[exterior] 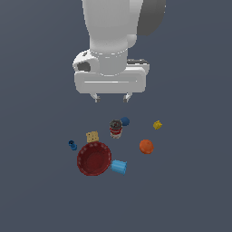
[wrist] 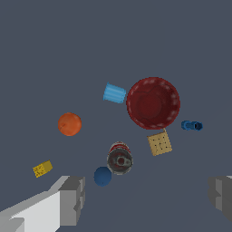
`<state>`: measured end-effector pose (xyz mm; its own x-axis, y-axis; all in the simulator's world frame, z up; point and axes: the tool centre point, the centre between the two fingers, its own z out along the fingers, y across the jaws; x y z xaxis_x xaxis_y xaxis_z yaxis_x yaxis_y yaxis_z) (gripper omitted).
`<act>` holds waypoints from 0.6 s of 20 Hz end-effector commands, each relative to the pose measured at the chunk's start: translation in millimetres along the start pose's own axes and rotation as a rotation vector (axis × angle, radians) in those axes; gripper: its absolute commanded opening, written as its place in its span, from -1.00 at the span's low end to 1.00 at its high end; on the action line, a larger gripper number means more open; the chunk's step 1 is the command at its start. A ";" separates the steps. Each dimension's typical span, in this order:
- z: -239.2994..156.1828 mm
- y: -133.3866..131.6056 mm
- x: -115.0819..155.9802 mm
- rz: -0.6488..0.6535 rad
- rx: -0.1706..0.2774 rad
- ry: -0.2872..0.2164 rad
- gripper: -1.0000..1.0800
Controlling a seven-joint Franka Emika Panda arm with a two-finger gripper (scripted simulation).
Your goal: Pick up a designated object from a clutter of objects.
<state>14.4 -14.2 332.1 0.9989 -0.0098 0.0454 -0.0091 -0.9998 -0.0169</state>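
The designated object, a small red-and-white can (exterior: 115,128) (wrist: 120,158) with a grey metal top, stands upright in the clutter of objects on the dark floor. A dark-blue ball (exterior: 125,121) (wrist: 103,176) lies close beside it. My gripper (exterior: 111,98) (wrist: 147,195) hangs open well above the can and holds nothing. Its two grey fingers (wrist: 72,199) stand wide apart in the wrist view, with the can seen between and beyond them.
A red bowl (exterior: 94,159) (wrist: 153,103) lies near the can, with a light-blue cup (exterior: 119,167) (wrist: 114,93) on its side against it. A tan block (exterior: 92,137) (wrist: 159,143), a small blue piece (exterior: 72,145) (wrist: 192,125), an orange ball (exterior: 146,146) (wrist: 70,124) and a yellow cube (exterior: 157,125) (wrist: 42,169) are scattered around.
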 end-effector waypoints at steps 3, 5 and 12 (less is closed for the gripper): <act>-1.7 -2.4 0.5 -0.003 0.002 0.004 0.92; -6.8 -9.3 1.7 -0.013 0.007 0.016 0.92; -18.9 -27.6 4.4 -0.038 0.022 0.046 0.92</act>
<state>18.2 12.6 351.3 0.9955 0.0265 0.0915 0.0298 -0.9989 -0.0352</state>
